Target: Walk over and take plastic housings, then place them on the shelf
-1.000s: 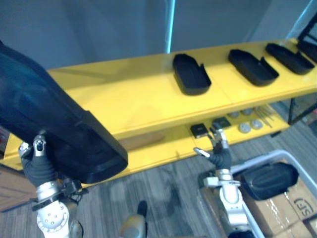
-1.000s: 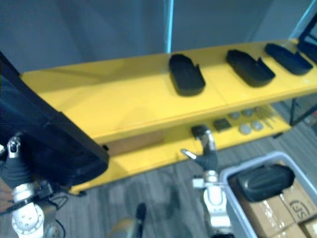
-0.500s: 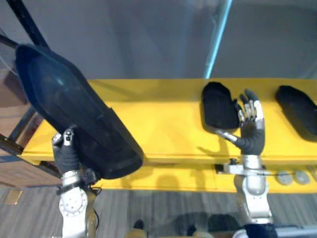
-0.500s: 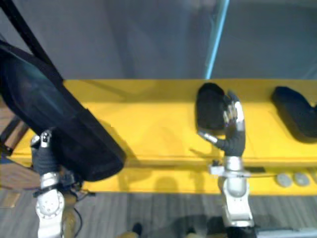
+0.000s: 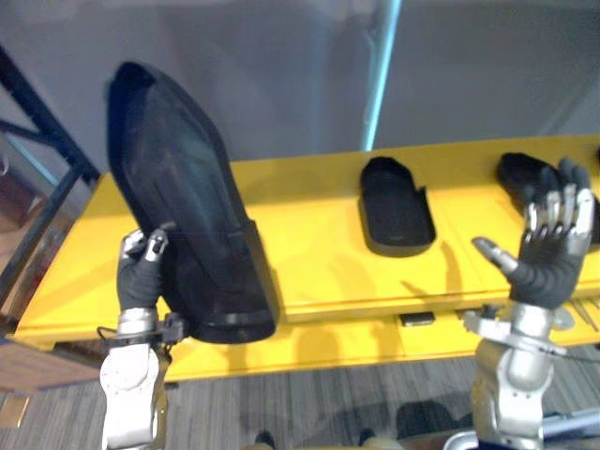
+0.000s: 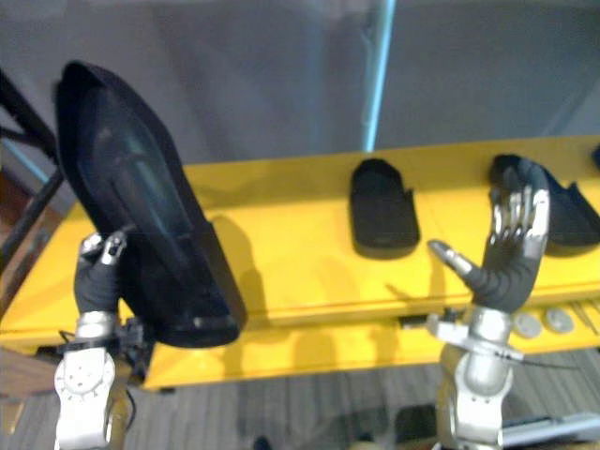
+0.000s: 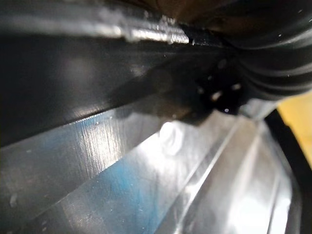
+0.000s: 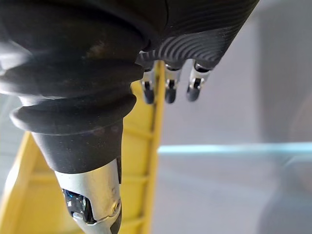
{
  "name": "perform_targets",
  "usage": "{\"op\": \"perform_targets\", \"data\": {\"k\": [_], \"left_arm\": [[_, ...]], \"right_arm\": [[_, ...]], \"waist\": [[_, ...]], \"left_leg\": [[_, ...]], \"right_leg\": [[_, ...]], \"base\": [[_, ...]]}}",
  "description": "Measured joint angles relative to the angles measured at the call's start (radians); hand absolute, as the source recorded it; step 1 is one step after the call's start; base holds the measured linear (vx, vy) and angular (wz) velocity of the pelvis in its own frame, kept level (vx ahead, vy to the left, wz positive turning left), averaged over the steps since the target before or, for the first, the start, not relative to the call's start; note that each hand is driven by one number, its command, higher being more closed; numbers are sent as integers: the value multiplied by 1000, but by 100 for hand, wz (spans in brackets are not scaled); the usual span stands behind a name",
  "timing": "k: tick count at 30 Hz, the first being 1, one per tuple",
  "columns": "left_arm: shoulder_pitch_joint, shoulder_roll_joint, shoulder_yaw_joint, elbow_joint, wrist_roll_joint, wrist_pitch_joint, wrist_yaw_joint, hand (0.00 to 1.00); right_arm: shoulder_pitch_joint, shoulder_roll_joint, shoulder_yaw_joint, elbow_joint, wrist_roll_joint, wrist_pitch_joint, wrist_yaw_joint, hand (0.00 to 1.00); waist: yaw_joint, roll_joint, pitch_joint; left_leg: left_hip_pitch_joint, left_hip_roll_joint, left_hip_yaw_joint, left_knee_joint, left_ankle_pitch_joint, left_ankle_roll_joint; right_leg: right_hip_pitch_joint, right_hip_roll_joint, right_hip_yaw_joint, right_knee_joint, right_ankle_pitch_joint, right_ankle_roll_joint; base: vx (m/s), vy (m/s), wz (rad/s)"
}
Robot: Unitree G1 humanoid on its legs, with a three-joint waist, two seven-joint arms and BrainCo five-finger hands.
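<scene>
A large black plastic housing (image 5: 183, 202) stands tilted upright over the left part of the yellow shelf (image 5: 309, 244), with my left hand (image 5: 141, 277) curled round its lower edge. The housing's glossy inner wall (image 7: 146, 170) shows close up in the left wrist view. My right hand (image 5: 548, 248) is raised in front of the shelf at the right, fingers straight and spread, holding nothing. Another black housing (image 5: 396, 206) lies on the shelf's top level near the middle, and a further one (image 5: 520, 173) lies at the right, behind my right hand.
A lower yellow shelf level (image 5: 441, 337) holds small flat parts and round discs (image 6: 544, 322) at the right. A black metal frame (image 5: 42, 155) stands at the left. A grey wall with a light blue vertical strip (image 5: 380, 70) lies behind the shelf.
The camera has shifted, so the shelf sits differently in view. The held housing now stands more upright. My right hand has moved right, away from the middle housing.
</scene>
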Motion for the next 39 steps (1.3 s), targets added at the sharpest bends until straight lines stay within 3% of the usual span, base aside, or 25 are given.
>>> {"op": "perform_targets", "data": {"k": [3, 5, 9, 13, 19, 23, 28, 33, 39], "left_arm": [[-76, 39, 9, 74, -6, 47, -1, 100], [-118, 67, 24, 141, -14, 94, 0, 100], [-205, 161, 52, 333, -44, 198, 22, 100], [-299, 236, 93, 534, -89, 306, 45, 100], [-413, 314, 60, 741, -165, 399, 46, 100], [-471, 350, 22, 815, -200, 434, 43, 100], [-592, 400, -25, 926, -202, 446, 36, 100], [-691, 484, -98, 1003, -207, 486, 6, 100], [-805, 538, -135, 1048, -206, 502, -5, 100]], "right_arm": [[53, 1, -49, 1, 5, 37, 12, 0], [87, 2, -76, 12, 38, 66, 31, 0], [144, 3, -140, 100, 31, 102, 49, 0], [150, 2, -197, 256, 16, 109, 30, 0], [144, -20, -208, 449, -49, 117, -4, 0], [122, -30, -185, 474, -76, 106, -12, 0], [105, -51, -133, 494, -77, 100, -29, 0], [103, -62, -67, 534, -77, 98, -44, 0], [88, -66, -6, 542, -75, 70, -62, 0]], "waist": [[-19, 15, 2], [-54, 23, 6], [-92, 42, 12], [-118, 69, 29], [-142, 101, 78], [-143, 96, 115], [-144, 90, 173], [-147, 86, 189], [-152, 61, 243]], "left_leg": [[2, -2, 37, -2, 0, 1], [14, -4, 58, -11, 0, 1], [19, 1, 109, -16, -1, 0], [18, 6, 147, -19, -1, 0], [16, 10, 177, -14, -1, 0], [-6, 8, 193, -9, 1, 1], [-27, 1, 195, -9, 6, 6], [-55, 3, 194, 8, 7, 6], [-88, 5, 177, 41, 6, 6]], "right_leg": [[-20, 2, 41, -5, 18, 3], [-21, 6, 59, -11, 23, 3], [-39, 20, 105, -30, 42, 0], [-56, 32, 148, -56, 69, -3], [-73, 32, 174, -57, 74, -6], [-109, 32, 191, -41, 76, -6], [-141, 31, 201, -23, 81, -3], [-159, 29, 200, -18, 81, -4], [-174, 16, 181, -4, 79, -7]], "base": [[14, 29, -37], [25, 17, -30], [4, 1, -36], [-23, -7, -30], [-22, -2, -15], [-34, 2, -9], [-7, -2, -2], [10, -5, 3], [-28, -5, 8]]}}
